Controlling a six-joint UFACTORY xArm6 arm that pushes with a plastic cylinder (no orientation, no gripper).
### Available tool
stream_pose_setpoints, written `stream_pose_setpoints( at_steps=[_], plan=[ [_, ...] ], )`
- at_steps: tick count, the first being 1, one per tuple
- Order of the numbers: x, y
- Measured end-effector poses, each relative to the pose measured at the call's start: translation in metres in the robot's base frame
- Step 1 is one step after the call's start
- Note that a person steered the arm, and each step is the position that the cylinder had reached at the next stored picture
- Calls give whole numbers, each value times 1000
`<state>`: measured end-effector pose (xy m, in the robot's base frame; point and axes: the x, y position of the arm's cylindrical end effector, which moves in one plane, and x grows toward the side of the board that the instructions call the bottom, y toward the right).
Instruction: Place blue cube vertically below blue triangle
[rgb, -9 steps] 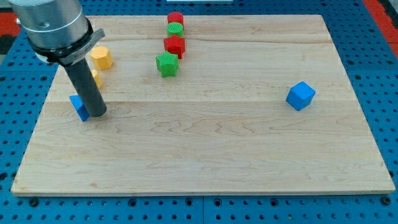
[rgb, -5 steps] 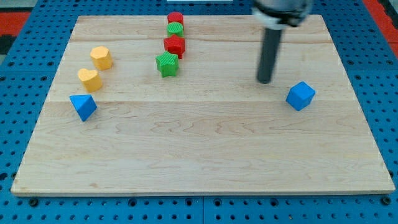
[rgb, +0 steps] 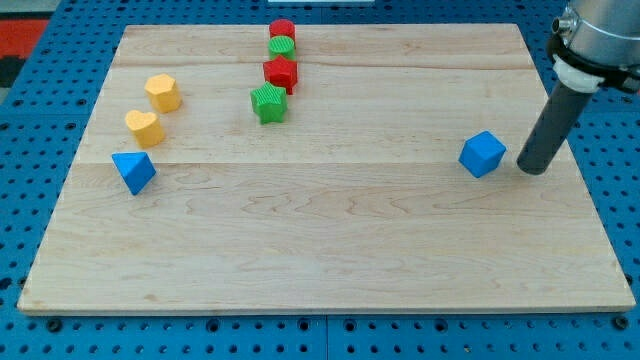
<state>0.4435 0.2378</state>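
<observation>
Camera view: the tip (rgb: 533, 168) sits on the tabletop (rgb: 330, 250) just beside the blue cube (rgb: 483, 154), on the cube's right, a small gap between them, not touching. There is no pincer on this rig, only the rod, so nothing is gripped. Blue cube lies at the view's right; blue triangle (rgb: 133, 171) is well apart at the view's left edge. The cube lies left of the tip, so a leftward push looks lined up. The path across the middle looks free: yellow blocks (rgb: 163, 92) (rgb: 144, 127) sit above the triangle, green star (rgb: 268, 103), red blocks (rgb: 281, 72) (rgb: 282, 29) and another green block (rgb: 282, 46) near the view's top.
</observation>
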Motion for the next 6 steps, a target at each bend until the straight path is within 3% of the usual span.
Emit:
stream_pose_setpoints(
  at_steps=[1,3,4,6],
  plan=[
    [-22,-61],
    [-3,-214],
    [9,-190],
    [-8,-159]
  ],
)
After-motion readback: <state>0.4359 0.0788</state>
